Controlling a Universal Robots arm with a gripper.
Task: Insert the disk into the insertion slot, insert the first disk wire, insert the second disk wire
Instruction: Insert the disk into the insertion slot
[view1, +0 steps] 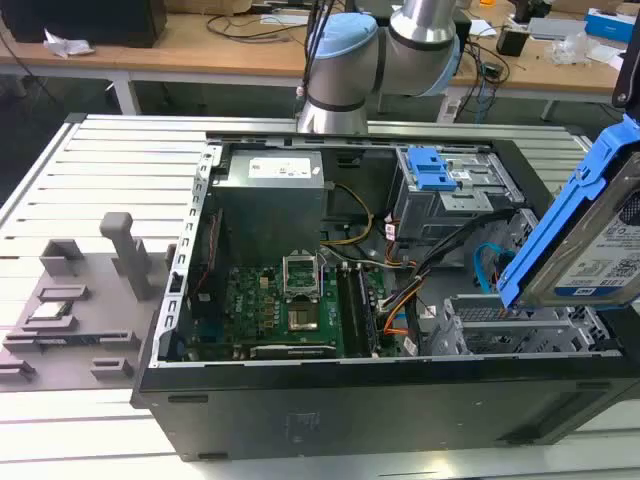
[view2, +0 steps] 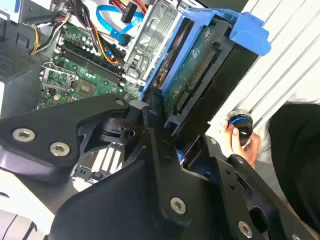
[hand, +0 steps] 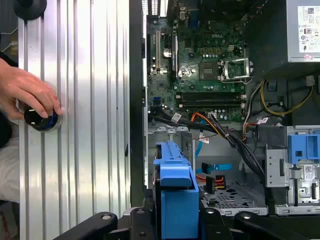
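Gripper (hand: 176, 220) is clamped on the one disk (view1: 603, 255), which I see tilted at the exterior view's three o'clock, its lower corner just above the insertion slot (view1: 510, 325) and not seated in it. One open computer case (view1: 300, 410) lies on a ribbed aluminium table (view1: 100, 160), with wooden benches (view1: 200, 45) along twelve o'clock. Inside the case I count two drive cages, the low slot and one taller cage with blue latches (view1: 435, 170) at one o'clock, plus one motherboard (view1: 290, 300) and one power supply (view1: 270, 200). Grey fixture blocks (view1: 70, 290) sit at nine o'clock. In the first wrist view one hand (hand: 27, 92) rests on a dark round knob (hand: 39, 119) on the table
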